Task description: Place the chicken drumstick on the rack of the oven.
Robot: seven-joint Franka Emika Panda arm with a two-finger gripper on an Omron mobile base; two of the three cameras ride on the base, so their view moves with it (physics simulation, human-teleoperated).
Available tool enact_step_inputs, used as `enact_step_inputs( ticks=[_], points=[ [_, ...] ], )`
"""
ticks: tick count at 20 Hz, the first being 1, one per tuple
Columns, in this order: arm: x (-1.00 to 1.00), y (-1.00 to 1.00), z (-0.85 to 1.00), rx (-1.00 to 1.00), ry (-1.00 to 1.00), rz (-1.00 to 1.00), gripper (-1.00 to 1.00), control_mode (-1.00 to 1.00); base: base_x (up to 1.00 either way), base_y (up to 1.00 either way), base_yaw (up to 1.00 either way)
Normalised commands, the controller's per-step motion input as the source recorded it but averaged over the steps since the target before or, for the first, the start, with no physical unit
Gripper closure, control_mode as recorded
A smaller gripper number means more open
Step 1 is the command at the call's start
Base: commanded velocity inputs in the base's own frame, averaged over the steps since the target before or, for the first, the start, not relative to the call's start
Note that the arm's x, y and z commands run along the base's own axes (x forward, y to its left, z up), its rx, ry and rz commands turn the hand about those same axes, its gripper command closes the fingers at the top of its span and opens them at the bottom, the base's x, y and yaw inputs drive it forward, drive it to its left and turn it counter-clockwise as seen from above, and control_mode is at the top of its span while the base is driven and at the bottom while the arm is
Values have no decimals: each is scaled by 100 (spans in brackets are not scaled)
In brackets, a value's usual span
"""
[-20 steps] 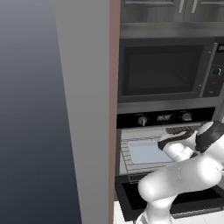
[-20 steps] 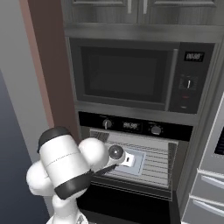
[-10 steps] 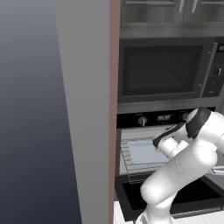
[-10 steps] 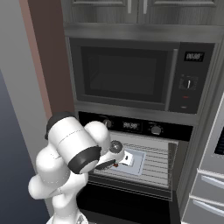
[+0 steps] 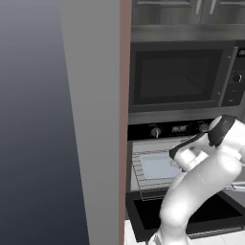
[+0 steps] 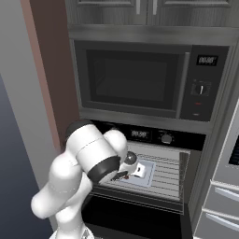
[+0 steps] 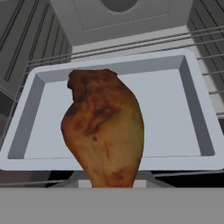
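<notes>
Claw (image 6: 127,175) closed on the drumstick (image 7: 105,131), held over the grey tray (image 7: 192,109) without clear contact. Tray resting on the rack (image 6: 165,175), inside the open oven (image 6: 154,136). Wire bars of the rack bare to the right of the tray. Door (image 5: 191,217) dropped flat below the opening. Microwave (image 6: 135,79) directly above the knob strip. Tall grey panel (image 5: 91,119) close on the left. White arm bent across the front of the opening, covering part of the tray in the left base view.
</notes>
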Motion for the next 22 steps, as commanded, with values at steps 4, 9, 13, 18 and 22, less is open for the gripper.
enact_step_inputs(
  ticks=[4, 9, 13, 18, 22],
  points=[
    [5, 0, -37, 0, -3, 1, 100, -100, 0, 0, 0],
    [0, 0, -14, 0, -7, 0, -100, -100, 0, 0, 0],
    [6, 0, 0, 0, -7, 0, -100, -100, 0, 0, 0],
    [9, 0, 0, 0, -3, 0, -100, -100, 0, 0, 0],
    [-6, -26, 34, 0, 0, -1, -100, -100, 0, 0, 0]
  ],
)
